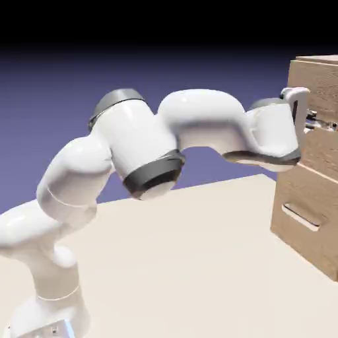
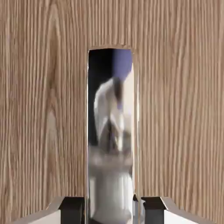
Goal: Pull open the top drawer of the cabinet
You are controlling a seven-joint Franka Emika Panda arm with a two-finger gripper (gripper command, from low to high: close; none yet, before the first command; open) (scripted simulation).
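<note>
Reaching to the right in the exterior view, the white arm brings its gripper against the upper front of the cabinet, at the height of the top drawer. The lower drawer front with its pale bar sits well below the hand. The top drawer's front appears to stand slightly forward of the panel beneath, though the frame edge cuts the cabinet off and the hand covers the handle, so the gap cannot be judged.

In the hand view, wood grain fills the frame and the mirror-like bar handle runs vertically, because the camera is rolled. The two fingertips flank the bar at the bottom edge, close to either side, apparently pinching it; actual contact is hard to confirm. The pull should run straight back, perpendicular to the panel, grip held firm so that the bar does not slip. The reflection on the bar is too blurred to read.
</note>
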